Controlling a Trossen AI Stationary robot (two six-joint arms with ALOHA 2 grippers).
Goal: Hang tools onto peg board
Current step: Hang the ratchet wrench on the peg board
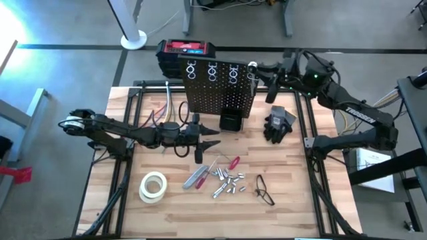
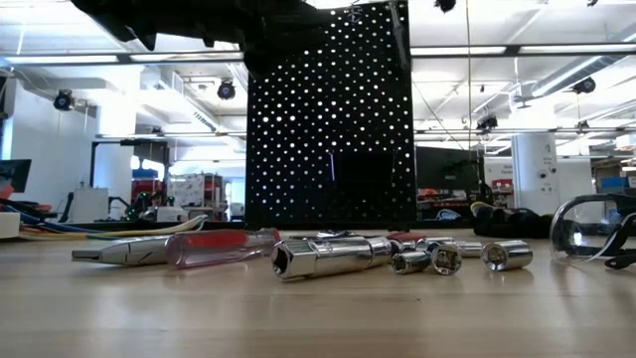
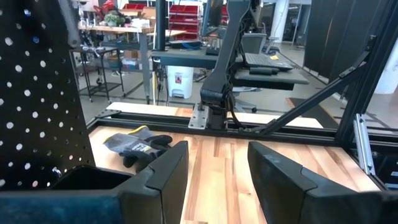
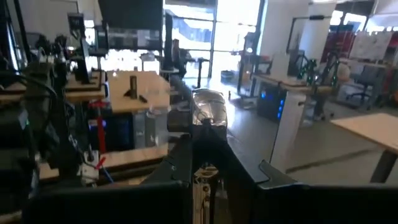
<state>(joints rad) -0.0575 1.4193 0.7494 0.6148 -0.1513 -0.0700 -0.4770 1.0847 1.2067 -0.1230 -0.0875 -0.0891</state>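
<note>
My right gripper (image 1: 257, 72), at the top right corner of the peg board (image 1: 220, 87), has its fingers clamped on a silvery tool (image 4: 208, 112). My left gripper (image 3: 214, 171) hovers well above the level of the board's small black bin (image 1: 231, 121), fingers apart, holding nothing. The remaining tools (image 1: 223, 179) lie on the table (image 1: 293, 213) in front of the board.
</note>
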